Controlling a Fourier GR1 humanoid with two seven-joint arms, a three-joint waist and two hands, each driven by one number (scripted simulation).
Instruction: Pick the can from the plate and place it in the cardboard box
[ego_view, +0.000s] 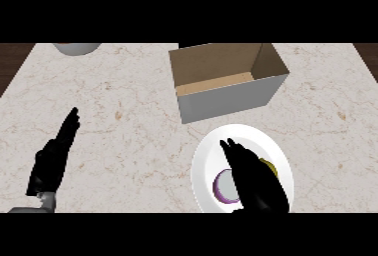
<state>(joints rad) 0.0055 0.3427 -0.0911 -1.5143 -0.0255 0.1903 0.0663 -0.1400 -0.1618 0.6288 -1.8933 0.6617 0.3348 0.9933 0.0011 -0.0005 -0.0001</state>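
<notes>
While on one plate, one can, one cardboard box.

No text, label, brand, number or sign could be read anywhere. The cardboard box at about 1 o'clock showed plain walls — bare brown inside, blank grey outside. The can at about 5 o'clock, on the white plate, showed only a purple rim, a pale end and a bit of yellow, with no lettering legible — much of it was hidden behind the right hand.
</notes>
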